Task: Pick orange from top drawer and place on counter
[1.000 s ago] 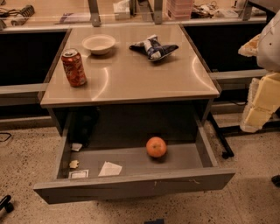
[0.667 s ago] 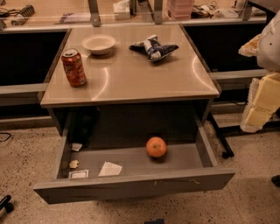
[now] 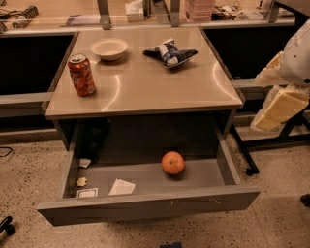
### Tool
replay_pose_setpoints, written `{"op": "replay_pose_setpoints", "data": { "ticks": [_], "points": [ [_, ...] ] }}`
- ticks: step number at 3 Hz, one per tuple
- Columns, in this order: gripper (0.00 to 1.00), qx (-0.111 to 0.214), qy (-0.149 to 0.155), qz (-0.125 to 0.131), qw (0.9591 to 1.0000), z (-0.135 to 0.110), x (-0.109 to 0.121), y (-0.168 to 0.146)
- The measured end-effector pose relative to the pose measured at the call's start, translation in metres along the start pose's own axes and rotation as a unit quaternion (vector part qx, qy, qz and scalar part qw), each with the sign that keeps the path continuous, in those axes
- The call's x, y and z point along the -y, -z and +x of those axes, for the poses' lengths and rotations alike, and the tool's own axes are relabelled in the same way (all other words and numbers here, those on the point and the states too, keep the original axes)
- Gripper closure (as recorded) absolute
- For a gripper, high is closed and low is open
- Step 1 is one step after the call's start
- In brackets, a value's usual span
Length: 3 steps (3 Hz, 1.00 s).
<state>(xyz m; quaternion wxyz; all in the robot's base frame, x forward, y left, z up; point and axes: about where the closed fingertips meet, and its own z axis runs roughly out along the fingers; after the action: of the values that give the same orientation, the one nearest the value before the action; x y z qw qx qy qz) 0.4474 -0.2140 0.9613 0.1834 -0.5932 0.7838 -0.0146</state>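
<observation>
The orange lies in the open top drawer, right of the middle of its grey floor. The drawer is pulled out from under the counter, a beige glossy tabletop. My gripper shows as pale cream parts at the right edge, beside the counter's right side. It is well up and to the right of the orange, apart from it and from the drawer, and holds nothing that I can see.
On the counter stand an orange-red soda can at the left, a white bowl at the back and a blue-white snack bag. Paper scraps lie in the drawer's left part. A cluttered ledge runs behind.
</observation>
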Motion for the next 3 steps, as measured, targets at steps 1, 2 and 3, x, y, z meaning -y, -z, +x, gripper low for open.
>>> {"op": "replay_pose_setpoints", "data": {
  "ticks": [1, 2, 3],
  "points": [
    [0.58, 0.046, -0.017, -0.01, 0.9988, -0.007, -0.004, -0.039],
    [0.82, 0.085, -0.029, -0.028, 0.9955, -0.027, -0.014, -0.114],
    [1.0, 0.104, -0.039, -0.042, 0.993, -0.045, -0.029, -0.195]
  ]
}}
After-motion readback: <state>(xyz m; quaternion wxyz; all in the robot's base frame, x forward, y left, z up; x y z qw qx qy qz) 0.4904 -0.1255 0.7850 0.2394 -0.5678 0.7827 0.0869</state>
